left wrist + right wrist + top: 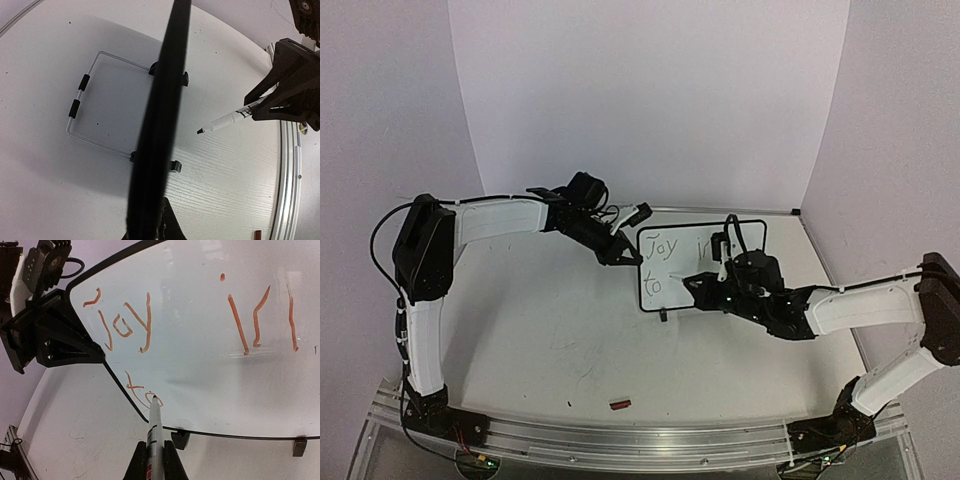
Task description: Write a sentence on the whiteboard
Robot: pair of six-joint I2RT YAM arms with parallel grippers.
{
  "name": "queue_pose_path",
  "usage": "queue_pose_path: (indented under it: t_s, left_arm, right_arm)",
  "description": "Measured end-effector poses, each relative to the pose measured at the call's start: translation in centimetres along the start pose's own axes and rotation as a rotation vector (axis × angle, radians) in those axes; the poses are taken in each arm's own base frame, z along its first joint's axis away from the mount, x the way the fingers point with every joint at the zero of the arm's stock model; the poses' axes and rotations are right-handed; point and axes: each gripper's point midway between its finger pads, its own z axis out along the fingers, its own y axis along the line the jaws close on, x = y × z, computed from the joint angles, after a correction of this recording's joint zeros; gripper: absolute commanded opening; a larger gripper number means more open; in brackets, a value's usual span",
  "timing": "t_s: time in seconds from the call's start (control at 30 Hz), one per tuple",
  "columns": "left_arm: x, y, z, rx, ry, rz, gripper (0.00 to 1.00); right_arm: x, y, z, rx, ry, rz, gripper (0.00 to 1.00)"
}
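The small rectangular white whiteboard point(688, 258) with a thin black border is stood upright on small black feet point(181, 439) on the far half of the white table point(540, 330), right of centre. Its left edge is clamped between the closed fingers of the left gripper point(623, 252), by which the board is steadied. A white-barrelled marker point(154, 430) is gripped in the closed right gripper point(154, 468), with the barrel pointing straight out from the claw toward the writing face.

The handwritten sentence point(146, 325) — reddish-orange in the right wrist view, dark from above — is only partly laid down. "Joy" and roughly "in" are read on the upper line, "to" on the lower. The marker tip is seen at the right end of that "to"; whether it touches the surface or sits just off it cannot be told.

The controlling relation is judged as follows. The unwritten part of the lower line lies to the right of the tip, along the long axis of the board and away from the clamped edge. The next stroke is therefore expected to be carried rightward, parallel to the lower border — with the tip kept above it. The right arm is the nearer to that blank area.
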Motion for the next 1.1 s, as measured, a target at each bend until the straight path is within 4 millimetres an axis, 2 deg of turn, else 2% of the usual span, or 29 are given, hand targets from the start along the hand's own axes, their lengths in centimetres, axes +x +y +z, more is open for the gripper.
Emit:
queue_pose_path:
  t_s: [0.4, 0.8, 1.1]
  left_arm:
    - [0.0, 0.0, 0.0, 0.000, 0.000, 0.000, 0.00]
    - [0.0, 0.0, 0.0, 0.000, 0.000, 0.000, 0.00]
    - [0.0, 0.0, 0.0, 0.000, 0.000, 0.000, 0.00]
  right_arm:
    - [1.5, -0.7, 1.3, 0.014, 0.035, 0.004, 0.00]
    - [1.5, -1.9, 1.8, 0.066, 0.022, 0.021, 0.00]
    - [0.7, -1.4, 2.3, 0.054, 0.010, 0.025, 0.00]
